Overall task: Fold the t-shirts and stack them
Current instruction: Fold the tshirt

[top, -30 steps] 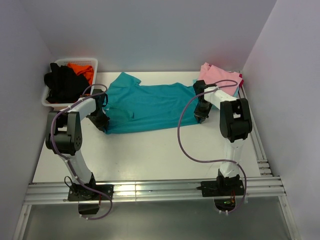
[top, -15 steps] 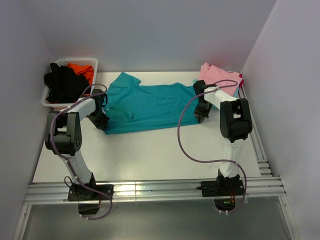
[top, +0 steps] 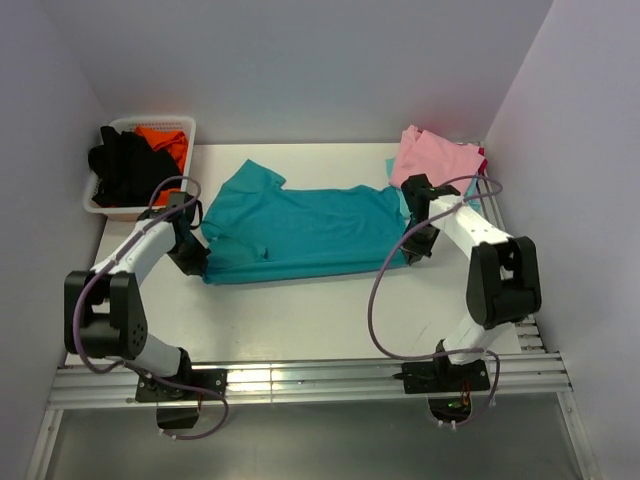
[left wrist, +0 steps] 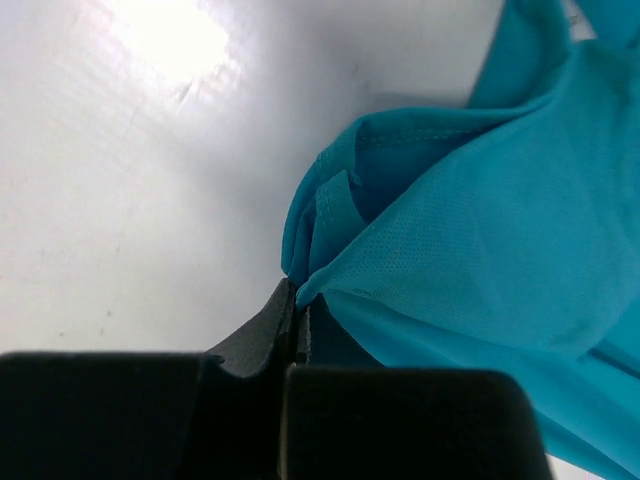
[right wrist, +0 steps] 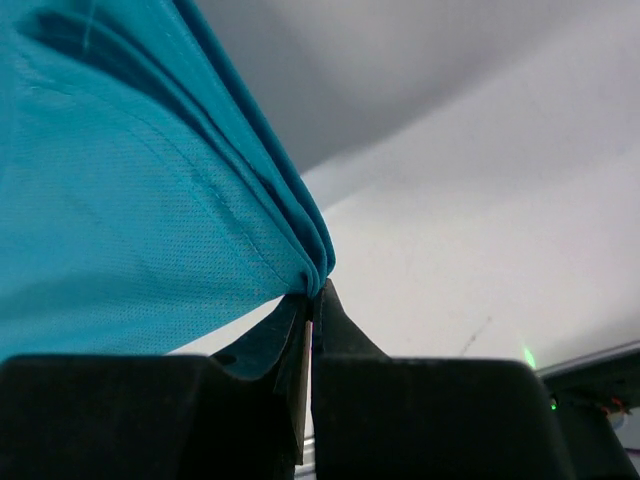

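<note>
**A:** What does the overhead view show?

**B:** A white table [top: 300, 310] with a teal t-shirt [top: 300, 225] spread sideways across its middle. The two robot arms reach in from the near edge, one to each end of the shirt.

**A:** What is the left gripper doing?

**B:** The left gripper [top: 192, 258] sits at the shirt's near left corner. In the left wrist view its jaws are pressed together on a bunched fold of the teal cloth, with no gap between them.

**A:** And the right one?

**B:** The right gripper [top: 418, 250] is at the near right corner. The right wrist view shows its jaws pinched tight on a doubled edge of the same shirt. The cloth drapes away from the fingertips, with bare table beyond it.

**A:** Are other shirts in view?

**B:** A pink t-shirt [top: 435, 160] lies folded at the far right corner of the table, just beyond the teal shirt's right end.

**A:** Anything else?

**B:** A white basket [top: 193, 133] stands at the far left corner, holding black clothing [top: 125, 170] and something orange [top: 165, 140]. It is near the teal shirt but not touching it.
</note>
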`<state>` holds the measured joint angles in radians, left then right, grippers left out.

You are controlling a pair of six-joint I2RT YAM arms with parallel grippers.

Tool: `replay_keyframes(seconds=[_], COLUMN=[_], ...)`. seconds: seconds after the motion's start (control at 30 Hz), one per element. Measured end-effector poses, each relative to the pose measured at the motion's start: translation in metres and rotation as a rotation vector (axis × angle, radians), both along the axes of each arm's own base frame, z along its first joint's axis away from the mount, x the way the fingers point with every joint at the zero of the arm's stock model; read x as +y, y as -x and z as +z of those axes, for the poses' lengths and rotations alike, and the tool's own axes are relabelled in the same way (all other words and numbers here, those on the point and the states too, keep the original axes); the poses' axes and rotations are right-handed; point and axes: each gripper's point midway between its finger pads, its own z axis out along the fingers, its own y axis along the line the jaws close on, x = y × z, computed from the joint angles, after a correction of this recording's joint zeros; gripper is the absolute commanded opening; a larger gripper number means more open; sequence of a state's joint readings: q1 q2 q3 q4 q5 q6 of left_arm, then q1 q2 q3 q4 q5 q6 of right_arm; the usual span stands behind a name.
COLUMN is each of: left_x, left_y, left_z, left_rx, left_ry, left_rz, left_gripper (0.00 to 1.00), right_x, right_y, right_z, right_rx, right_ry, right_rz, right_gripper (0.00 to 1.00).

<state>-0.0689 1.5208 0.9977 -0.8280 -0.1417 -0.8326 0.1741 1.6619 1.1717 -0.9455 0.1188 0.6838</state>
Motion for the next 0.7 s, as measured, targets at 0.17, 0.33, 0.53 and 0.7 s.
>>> replay_keyframes(seconds=[0.17, 0.33, 0.53, 0.7], left_x=[-0.004, -0.008, -0.011, -0.023], left_y=[0.024, 0.059, 0.104, 0.127], left_z=[0.02, 0.027, 0.027, 0.034], left_rx=[-0.033, -0.021, 0.048, 0.085], left_ry=[0.033, 0.069, 0.093, 0.128], left_rz=[-0.016, -0.032, -0.065, -0.094], left_gripper=[0.0, 0.0, 0.5, 0.99], right_x=[0.001, 0.004, 0.005, 0.001], right_y=[0.037, 0.082, 0.119, 0.148], right_z=[0.015, 0.022, 0.033, 0.045], right_rx=[-0.01, 0.023, 0.04, 0.052], right_ry=[-0.04, -0.083, -0.103, -0.105], right_rz=[-0.021, -0.047, -0.063, -0.079], right_gripper=[0.0, 0.0, 0.37, 0.75])
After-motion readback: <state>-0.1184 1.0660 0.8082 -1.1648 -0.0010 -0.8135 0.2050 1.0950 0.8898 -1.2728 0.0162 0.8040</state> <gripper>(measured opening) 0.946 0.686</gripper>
